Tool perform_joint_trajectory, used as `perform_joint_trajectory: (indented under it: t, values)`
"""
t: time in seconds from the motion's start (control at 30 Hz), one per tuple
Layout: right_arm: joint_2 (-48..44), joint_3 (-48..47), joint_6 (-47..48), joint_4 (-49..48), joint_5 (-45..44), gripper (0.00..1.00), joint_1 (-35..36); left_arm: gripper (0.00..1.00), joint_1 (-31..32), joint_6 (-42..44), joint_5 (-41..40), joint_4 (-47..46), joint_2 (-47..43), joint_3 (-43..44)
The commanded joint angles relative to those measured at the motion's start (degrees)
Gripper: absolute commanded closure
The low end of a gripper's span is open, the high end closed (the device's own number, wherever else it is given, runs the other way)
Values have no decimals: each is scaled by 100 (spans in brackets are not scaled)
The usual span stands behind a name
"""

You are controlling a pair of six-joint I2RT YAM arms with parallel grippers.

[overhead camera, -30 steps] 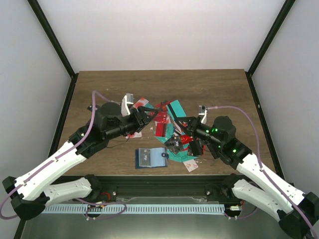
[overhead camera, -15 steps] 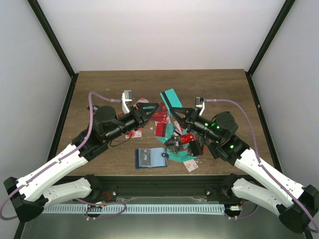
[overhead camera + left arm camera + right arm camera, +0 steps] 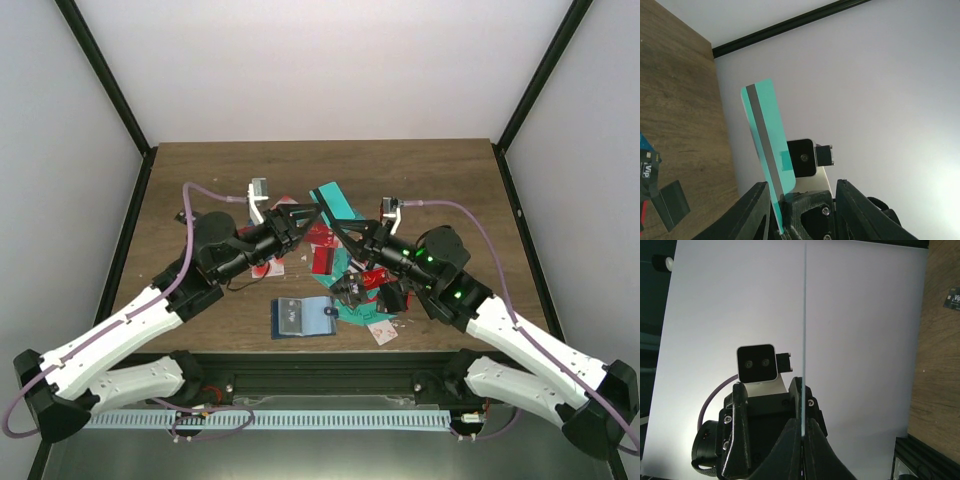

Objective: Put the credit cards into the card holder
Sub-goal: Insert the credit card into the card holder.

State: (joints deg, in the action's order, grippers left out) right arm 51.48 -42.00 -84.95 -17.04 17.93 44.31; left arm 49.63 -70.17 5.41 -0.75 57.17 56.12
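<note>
The right gripper (image 3: 802, 432) is clamped on the lower end of a teal card (image 3: 804, 315), which is up in the air at upper centre of the top view, over the far side of the heap of cards (image 3: 345, 265). From the right wrist the card shows only as a thin upright line, so it sits edge-on between those fingers. The left gripper (image 3: 801, 186) faces it nose to nose, its fingers spread wide on either side of the pinched end and not touching the card as far as I can see.

This looks to me like a hand-over, and that is where it could slip. If the right lets go before the left has bitten, the card drops back into the heap. If the left closes off-centre, it could bend the thin plastic or knock the right's fingers.

In the left wrist view the card's long axis rises out of the grip, leaning toward upper left, and its grey stripe runs along that length.

The holder (image 3: 303, 317) lies opened flat on the table (image 3: 200, 170) at lower centre, well apart from the card. So the card wants turning down and lining up before it will go in.
</note>
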Motion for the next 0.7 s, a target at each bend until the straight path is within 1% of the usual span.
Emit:
perform_joint_trajectory:
  t: [0.0, 0.17, 0.3, 0.67]
  values:
    - [-5, -291, -7, -234, -82, 99, 85, 62, -28, 4, -28, -182, 53, -31]
    - [-40, -290, -22, -252, -103, 99, 86, 65, -24, -5, -65, -170, 64, -49]
    - [1, -291, -36, -290, 3, 99, 87, 69, -23, -13, -29, -231, 127, -55]
    - [-4, -276, -28, -316, 98, 99, 112, 75, -26, -49, 21, -352, 266, -48]
